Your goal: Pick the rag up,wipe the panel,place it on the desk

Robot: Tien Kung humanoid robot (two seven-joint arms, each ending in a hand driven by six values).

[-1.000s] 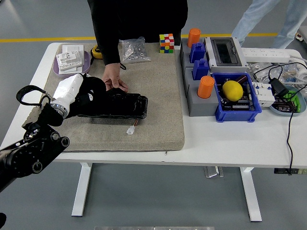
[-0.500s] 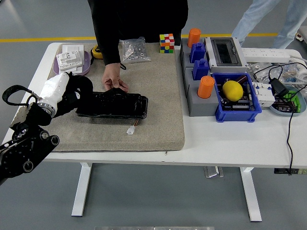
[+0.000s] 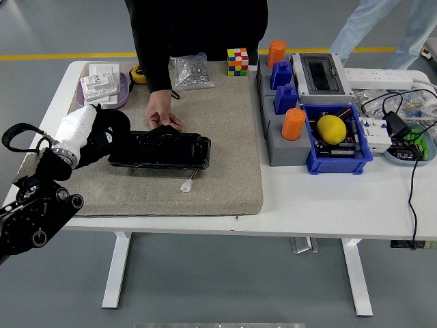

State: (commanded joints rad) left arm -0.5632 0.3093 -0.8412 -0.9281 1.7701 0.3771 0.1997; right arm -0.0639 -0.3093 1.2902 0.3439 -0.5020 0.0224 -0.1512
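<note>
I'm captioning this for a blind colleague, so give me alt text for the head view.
The robot's left hand, in a white wrist cover, rests at the left end of a black panel lying on a beige mat, while a person's hand steadies the panel's far edge. To the right stand grey and blue bins holding orange cups and a yellow ball.

Bright, even overhead light; soft, faint shadows under the table. Picture sharp throughout, no glare, slight wide-angle bend at the edges. The black panel loses detail.
</note>
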